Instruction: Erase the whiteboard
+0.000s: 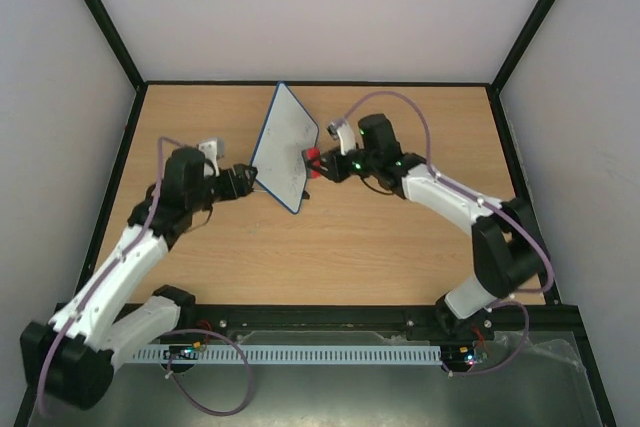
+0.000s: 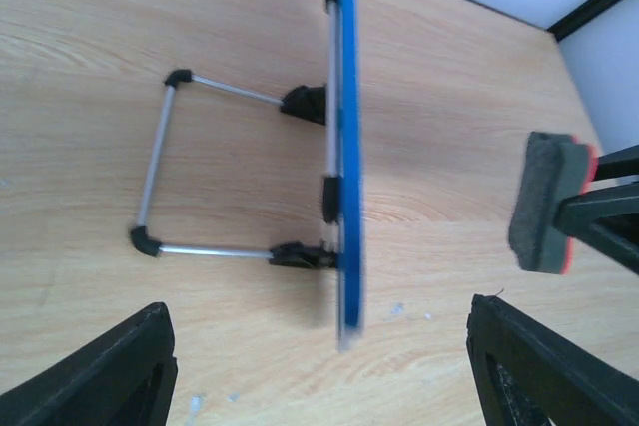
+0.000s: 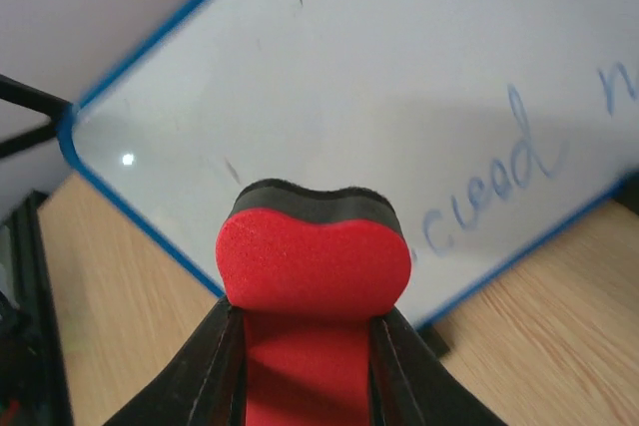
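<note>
The whiteboard [image 1: 284,145] stands tilted on the wooden table, held up by a wire stand [image 2: 160,172] behind it. In the left wrist view I see its blue rim [image 2: 347,147] edge-on. Blue handwriting [image 3: 489,182] remains on its face [image 3: 349,77]. My right gripper [image 1: 318,165] is shut on a red eraser [image 3: 315,266], with the black felt toward the board. In the left wrist view the eraser [image 2: 547,202] sits a small gap off the face. My left gripper [image 1: 243,180] is open at the board's near upper corner, with its fingers [image 2: 110,376] wide on either side.
Grey enclosure walls with black frame posts [image 1: 100,17] surround the table on three sides. The right arm [image 1: 470,212] reaches across the right half of the table. Small white specks [image 2: 399,308] lie on the wood near the board's corner.
</note>
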Motion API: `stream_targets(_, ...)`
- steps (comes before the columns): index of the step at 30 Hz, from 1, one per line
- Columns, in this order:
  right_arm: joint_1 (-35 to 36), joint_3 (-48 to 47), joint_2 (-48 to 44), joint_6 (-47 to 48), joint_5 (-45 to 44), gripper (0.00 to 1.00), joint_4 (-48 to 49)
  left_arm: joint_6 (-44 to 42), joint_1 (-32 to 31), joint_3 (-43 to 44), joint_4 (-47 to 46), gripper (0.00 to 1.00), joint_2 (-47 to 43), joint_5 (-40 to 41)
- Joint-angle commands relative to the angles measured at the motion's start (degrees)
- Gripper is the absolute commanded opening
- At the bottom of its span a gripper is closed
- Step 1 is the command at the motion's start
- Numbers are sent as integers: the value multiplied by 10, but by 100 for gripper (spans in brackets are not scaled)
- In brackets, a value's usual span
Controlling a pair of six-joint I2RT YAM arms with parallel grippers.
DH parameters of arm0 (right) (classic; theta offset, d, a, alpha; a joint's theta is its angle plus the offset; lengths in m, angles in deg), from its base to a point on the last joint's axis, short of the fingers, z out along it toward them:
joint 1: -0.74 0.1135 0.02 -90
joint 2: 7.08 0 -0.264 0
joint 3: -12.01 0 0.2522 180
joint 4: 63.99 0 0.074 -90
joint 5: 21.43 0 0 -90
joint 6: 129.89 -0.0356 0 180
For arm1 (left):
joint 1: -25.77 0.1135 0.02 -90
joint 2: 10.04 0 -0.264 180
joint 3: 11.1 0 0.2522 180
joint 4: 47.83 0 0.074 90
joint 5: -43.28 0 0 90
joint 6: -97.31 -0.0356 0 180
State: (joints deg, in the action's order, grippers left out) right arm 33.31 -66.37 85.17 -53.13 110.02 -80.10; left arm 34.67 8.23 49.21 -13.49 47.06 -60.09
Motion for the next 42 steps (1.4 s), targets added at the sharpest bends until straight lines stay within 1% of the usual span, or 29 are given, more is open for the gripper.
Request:
stream_targets(1,-3,136,-70,95,-40,2,105,86,-76,-99,-116,79,-87,126)
stream_targets(3,-3,185,-86,111,-50,2,161,100,-125,-133,-152,79,-96,178)
stream_targets(5,0,206,-83,118,-44,2,185,106,-170,-152,-179,79,-86,241)
stream_targets(7,8,227,-81,133,-49,2,219,118,-201,-164,-203,77,-62,301)
stream_targets(8,15,237,-81,144,-56,2,232,125,-208,-169,-216,75,-49,314)
stream_targets(12,44,256,-79,191,-78,2,250,138,-217,-194,-296,67,-8,329)
stream_targets(18,55,241,-53,173,-82,2,239,140,-217,-210,-392,51,39,328)
stream_targets(22,57,234,-38,174,-77,2,228,139,-212,-203,-416,26,79,293)
stream_targets(25,58,237,-31,180,-73,2,233,137,-203,-203,-424,12,92,259)
stream_targets(27,58,234,-27,191,-74,2,234,140,-183,-198,-407,4,99,226)
stream_targets(30,58,230,-23,210,-92,2,241,138,-133,-195,-370,2,98,143)
stream_targets(33,59,234,-16,232,-108,2,277,110,-92,-198,-336,2,88,53)
stream_targets(35,63,234,-6,237,-114,2,300,84,-75,-197,-309,2,80,9)
stream_targets(37,69,219,9,238,-113,2,307,64,-66,-195,-281,2,75,-18)
stream_targets(39,78,207,19,233,-115,2,312,52,-63,-197,-256,2,70,-29)
stream_targets(42,99,198,28,229,-125,2,325,57,-63,-212,-255,2,58,-51)
